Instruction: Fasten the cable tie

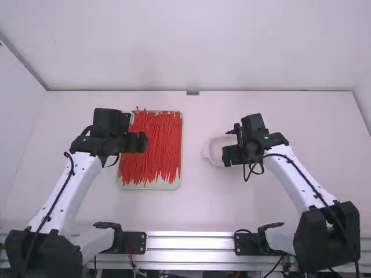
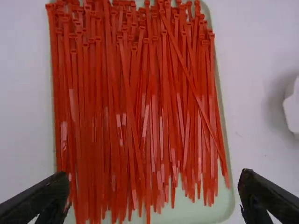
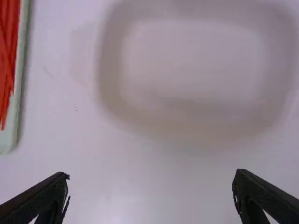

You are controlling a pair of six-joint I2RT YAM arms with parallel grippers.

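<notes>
A thick bundle of orange cable ties [image 1: 155, 147] [image 2: 135, 116] lies loose on a pale green tray [image 1: 149, 186] [image 2: 212, 211], the strands running near to far, with a few crossing the rest at a slant. In the left wrist view their heads are at the tray's far end and their tips are at its near end. The tray sits on the white table [image 1: 191, 205], left of the middle.

The left gripper [image 1: 133, 142] [image 2: 154, 193] hangs over the tray's left part. Its fingers [image 2: 44, 198] are spread wide apart, they hold nothing, and the bundle is below them.

To the right of the tray, apart from it, is a shallow white dish [image 1: 212, 149] [image 3: 194, 70] with rounded corners. Its edge shows in the left wrist view. The right gripper [image 1: 235, 154] [image 3: 149, 193] is over the dish. Its fingers [image 3: 261, 196] are also spread wide and hold nothing. In the right wrist view a strip of the tray [image 3: 14, 116] and some ties [image 3: 7, 46] appear beside the dish.
</notes>
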